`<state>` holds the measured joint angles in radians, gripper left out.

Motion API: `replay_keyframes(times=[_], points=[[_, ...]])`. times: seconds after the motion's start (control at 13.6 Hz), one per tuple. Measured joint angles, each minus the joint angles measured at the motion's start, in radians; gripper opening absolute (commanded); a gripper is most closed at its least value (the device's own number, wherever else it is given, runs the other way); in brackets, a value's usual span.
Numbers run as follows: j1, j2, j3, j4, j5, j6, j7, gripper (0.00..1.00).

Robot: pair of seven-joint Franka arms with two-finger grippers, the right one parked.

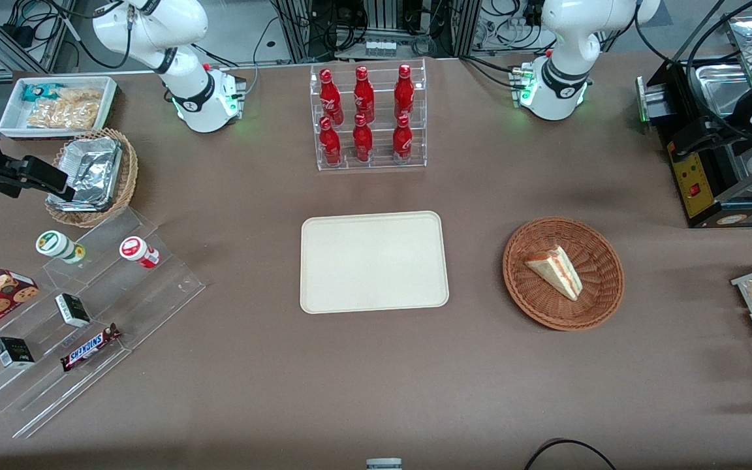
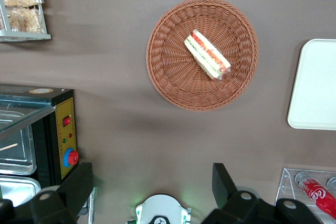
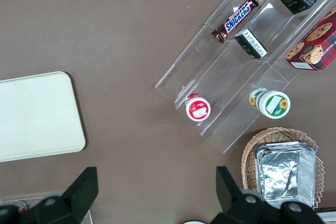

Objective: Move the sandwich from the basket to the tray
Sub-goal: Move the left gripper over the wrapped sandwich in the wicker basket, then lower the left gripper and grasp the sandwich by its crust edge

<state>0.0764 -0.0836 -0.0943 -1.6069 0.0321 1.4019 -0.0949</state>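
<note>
**Pincer held high and open, sandwich waiting in the basket**

The pincer [image 2: 152, 192] was seen from the left wrist camera with its two dark fingers [image 2: 79, 182] spread wide apart and nothing between them. It was held well above the worktop [image 1: 376, 378], clear of everything, and was shown at the far right in the front view.

Below it, the basket [image 1: 604, 251] was found on the worktop toward the working arm's end. The sandwich [image 1: 555, 271] lay inside the basket, roughly at its middle, resting with its cut edge of red and green filling turned upward. No contact between pincer and sandwich had been made.

The tray [image 1: 324, 294] was set beside the basket, toward the middle of the worktop, apart from it and bare. A clear rack of red bottles [image 1: 363, 117] stood farther from the front camera than the tray.

The sandwich was judged to be light, soft and easily crushed; the layers could be expected to slide apart if squeezed hard. A hold across the two long bread faces, near the thick middle of the wedge rather than at its thin point, was thought best, with gentle closing force. The basket's woven floor was reckoned a possible snag for fingertips lowered too far.
</note>
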Motion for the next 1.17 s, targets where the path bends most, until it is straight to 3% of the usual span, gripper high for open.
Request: replay_keyframes(times=[0.29,0.59,0.81,1.17], points=[[0.001,0.032,-0.002,-0.017,0.000,0.031,0.002,1.00],[-0.005,0.144,-0.012,-0.047,-0.001,0.142,-0.038,1.00],[-0.031,0.206,-0.019,-0.148,-0.001,0.329,-0.172,1.00],[-0.109,0.207,-0.024,-0.419,-0.001,0.695,-0.543,1.00]])
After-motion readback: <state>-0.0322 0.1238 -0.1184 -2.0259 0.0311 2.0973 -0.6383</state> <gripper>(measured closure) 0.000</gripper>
